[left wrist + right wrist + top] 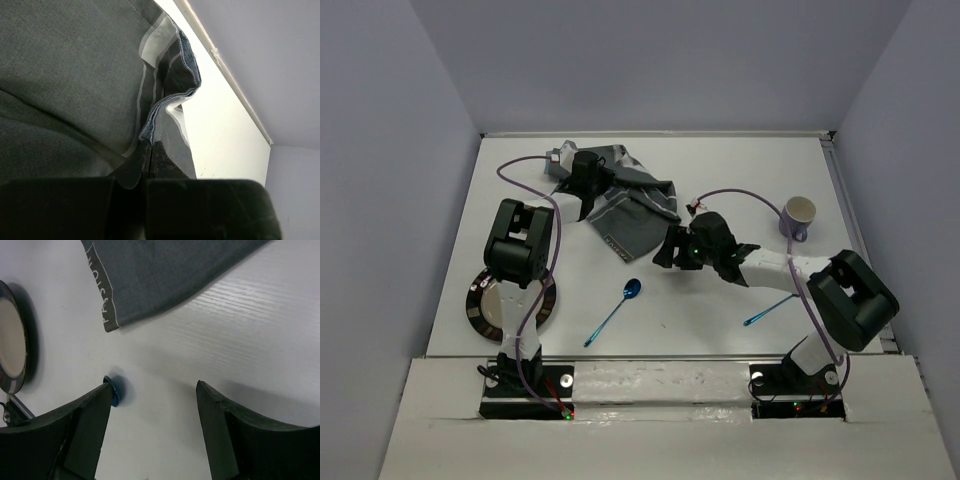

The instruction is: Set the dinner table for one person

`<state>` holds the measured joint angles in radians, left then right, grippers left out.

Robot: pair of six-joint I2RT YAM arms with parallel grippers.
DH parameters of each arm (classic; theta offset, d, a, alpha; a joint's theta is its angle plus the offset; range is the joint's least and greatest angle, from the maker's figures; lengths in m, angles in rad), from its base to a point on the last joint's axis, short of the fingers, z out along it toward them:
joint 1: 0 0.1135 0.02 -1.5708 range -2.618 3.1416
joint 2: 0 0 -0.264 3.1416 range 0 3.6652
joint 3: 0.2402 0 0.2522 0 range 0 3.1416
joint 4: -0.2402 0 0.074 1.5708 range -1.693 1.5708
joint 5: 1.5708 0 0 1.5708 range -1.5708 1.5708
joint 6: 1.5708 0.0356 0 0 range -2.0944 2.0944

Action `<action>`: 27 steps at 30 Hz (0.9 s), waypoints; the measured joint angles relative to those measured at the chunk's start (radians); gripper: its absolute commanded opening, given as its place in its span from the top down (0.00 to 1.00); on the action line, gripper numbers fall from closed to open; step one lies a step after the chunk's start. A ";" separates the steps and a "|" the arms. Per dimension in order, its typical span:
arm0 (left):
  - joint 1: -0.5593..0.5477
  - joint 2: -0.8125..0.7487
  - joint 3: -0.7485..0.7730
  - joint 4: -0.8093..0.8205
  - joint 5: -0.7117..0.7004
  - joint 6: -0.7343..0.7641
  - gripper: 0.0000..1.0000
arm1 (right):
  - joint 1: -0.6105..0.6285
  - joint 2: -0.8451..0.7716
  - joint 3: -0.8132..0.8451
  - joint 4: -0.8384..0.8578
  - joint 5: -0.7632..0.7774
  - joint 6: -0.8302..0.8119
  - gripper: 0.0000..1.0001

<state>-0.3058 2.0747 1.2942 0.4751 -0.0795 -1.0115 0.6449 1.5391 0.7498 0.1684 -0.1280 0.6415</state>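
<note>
The dinner table [740, 165] is a white tabletop walled by lavender panels. A dark grey striped placemat [632, 208] lies crumpled at its far middle. My left gripper [584, 190] is shut on a folded edge of the placemat [75, 75], seen pinched between the fingertips [160, 152] in the left wrist view. My right gripper [666, 250] is open and empty just right of the placemat's near corner [165, 275]; its fingers [97, 405] hover above bare table, with the bowl of a blue spoon [114, 391] beside the left finger.
The blue spoon [619, 308] lies near the front middle. A second blue utensil [766, 313] lies by the right arm. A lavender mug [799, 217] stands at the right. A dark-rimmed plate [490, 308] sits under the left arm and shows in the right wrist view [10, 350].
</note>
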 measured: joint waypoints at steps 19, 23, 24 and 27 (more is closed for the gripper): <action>-0.002 -0.141 -0.105 0.085 0.021 0.050 1.00 | 0.161 0.367 0.302 -0.012 0.251 0.257 0.58; -0.002 -0.141 -0.114 0.090 0.027 0.060 1.00 | 0.172 0.397 0.327 -0.011 0.280 0.346 0.74; -0.002 -0.142 -0.117 0.093 0.027 0.063 1.00 | 0.172 0.399 0.328 -0.012 0.288 0.360 0.79; -0.002 -0.143 -0.123 0.095 0.027 0.072 1.00 | 0.173 0.402 0.328 -0.027 0.318 0.391 0.99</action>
<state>-0.3073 1.9320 1.1709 0.5701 -0.0521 -0.9398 0.8181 1.9408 1.0782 0.1413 0.1902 1.0328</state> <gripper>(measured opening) 0.017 0.183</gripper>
